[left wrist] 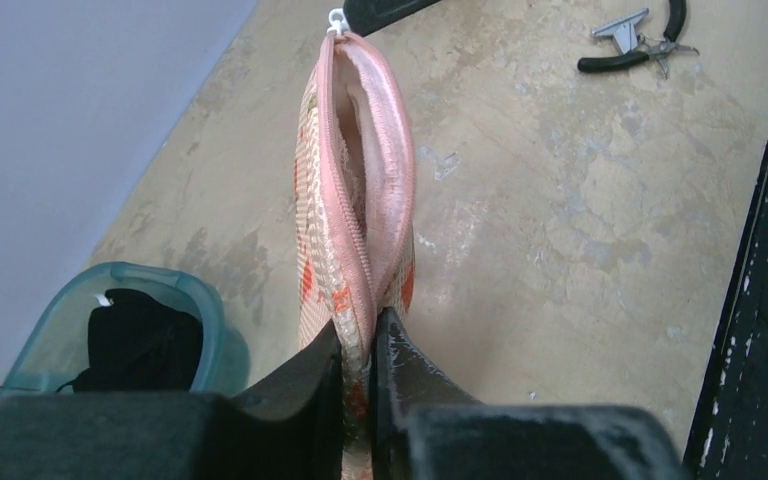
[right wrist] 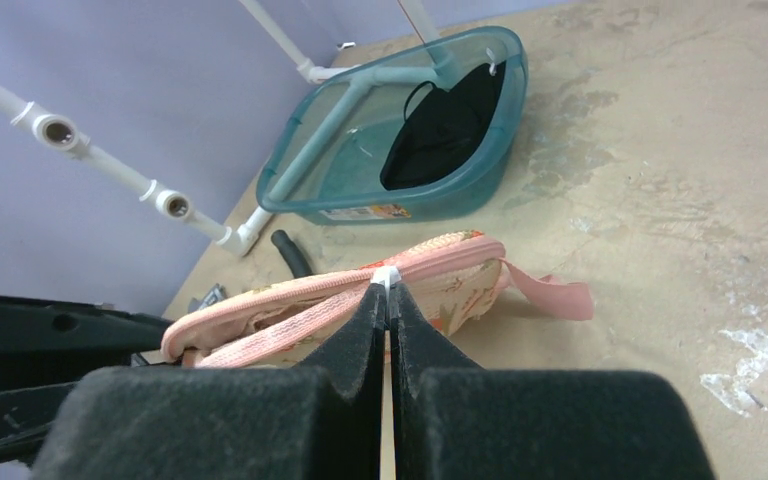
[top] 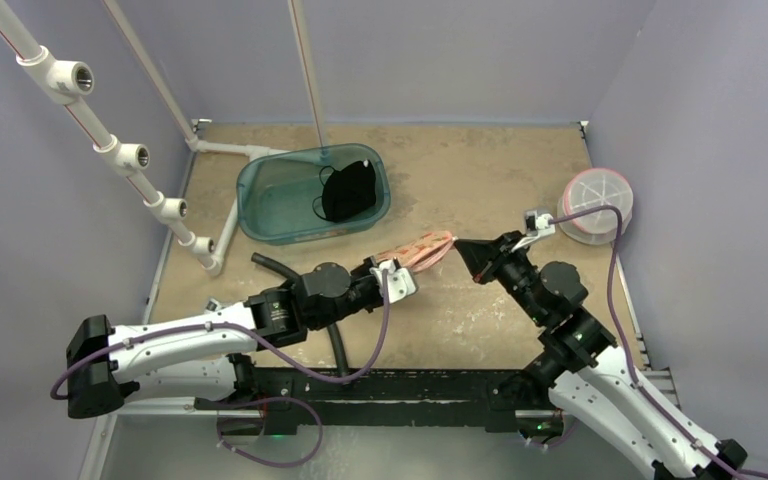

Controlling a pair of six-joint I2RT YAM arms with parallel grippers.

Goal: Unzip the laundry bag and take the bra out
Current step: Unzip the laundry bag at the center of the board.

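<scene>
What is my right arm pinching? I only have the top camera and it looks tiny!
Observer: The right gripper, jaws shut, pinches the white zipper pull on the laundry bag.
Operator: Is the bag open?
Observer: Yes. In the left wrist view the zipper gapes, with pale fabric inside; I cannot tell whether that is the bra.
Operator: Is anything hiding from me?
Observer: Pliers lie on the table beyond the bag.

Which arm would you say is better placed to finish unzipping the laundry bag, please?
Right: the right gripper pinches the zipper pull, while the left gripper only clamps the opened end of the laundry bag, anchoring it.
</scene>
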